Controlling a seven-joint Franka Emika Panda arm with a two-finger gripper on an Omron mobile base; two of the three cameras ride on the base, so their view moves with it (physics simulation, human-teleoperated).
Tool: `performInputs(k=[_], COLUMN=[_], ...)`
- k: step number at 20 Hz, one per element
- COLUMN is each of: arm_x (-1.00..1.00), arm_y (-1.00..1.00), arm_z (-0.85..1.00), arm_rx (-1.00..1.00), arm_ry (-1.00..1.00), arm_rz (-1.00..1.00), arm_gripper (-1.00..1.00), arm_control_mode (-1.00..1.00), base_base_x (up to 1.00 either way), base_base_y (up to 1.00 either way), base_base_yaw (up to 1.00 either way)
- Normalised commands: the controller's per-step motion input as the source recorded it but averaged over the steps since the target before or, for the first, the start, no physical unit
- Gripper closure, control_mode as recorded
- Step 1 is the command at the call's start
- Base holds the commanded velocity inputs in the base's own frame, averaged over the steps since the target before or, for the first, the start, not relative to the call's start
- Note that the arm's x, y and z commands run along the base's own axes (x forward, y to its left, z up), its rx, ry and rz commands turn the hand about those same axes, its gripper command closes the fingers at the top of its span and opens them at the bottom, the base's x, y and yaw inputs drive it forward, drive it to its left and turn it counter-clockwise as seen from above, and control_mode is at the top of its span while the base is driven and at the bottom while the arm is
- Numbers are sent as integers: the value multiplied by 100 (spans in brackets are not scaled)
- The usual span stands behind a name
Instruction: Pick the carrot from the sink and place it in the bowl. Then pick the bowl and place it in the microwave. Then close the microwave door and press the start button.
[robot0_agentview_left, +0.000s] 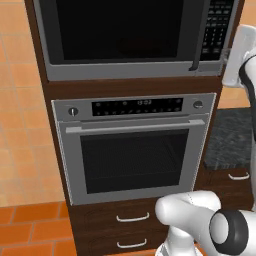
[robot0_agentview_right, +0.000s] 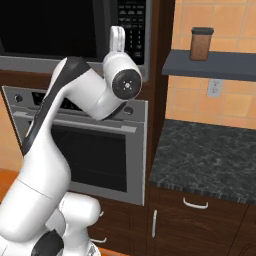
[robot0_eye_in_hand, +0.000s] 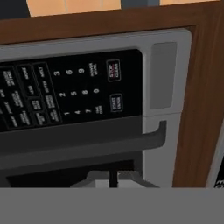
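The microwave (robot0_agentview_left: 125, 35) sits built into the dark wood cabinet, and the microwave door (robot0_agentview_left: 117, 30) lies flush against it, its black vertical handle (robot0_agentview_left: 197, 40) beside the keypad (robot0_agentview_left: 219, 25). My gripper (robot0_eye_in_hand: 113, 177) is shut with nothing between its fingers, a short way in front of the handle (robot0_eye_in_hand: 87, 144) and the keypad (robot0_eye_in_hand: 65, 94). The hand view is rolled, so the handle runs across it. In the right base view my hand (robot0_agentview_right: 118, 37) is raised in front of the keypad (robot0_agentview_right: 132, 25). The carrot, the bowl and the sink are out of view.
A wall oven (robot0_agentview_left: 132, 150) with a horizontal bar handle sits under the microwave, with drawers (robot0_agentview_left: 132, 217) below it. To the right lies a dark stone counter (robot0_agentview_right: 210, 155), and above it a shelf (robot0_agentview_right: 210, 62) carries a brown jar (robot0_agentview_right: 201, 44).
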Motion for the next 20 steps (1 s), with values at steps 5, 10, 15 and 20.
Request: performInputs(k=[5, 10, 15, 20], arm_x=[57, 45, 34, 21], arm_y=[-1, 0, -5, -8], arm_z=[-12, -12, 0, 0], arm_rx=[0, -2, -1, 0], arm_ry=[-6, -6, -4, -3], arm_rz=[0, 0, 0, 0], arm_gripper=[100, 100, 100, 100], arm_control_mode=[-100, -100, -100, -100], base_base_x=[0, 0, 0, 0], base_base_y=[0, 0, 0, 0], base_base_yaw=[0, 0, 0, 0])
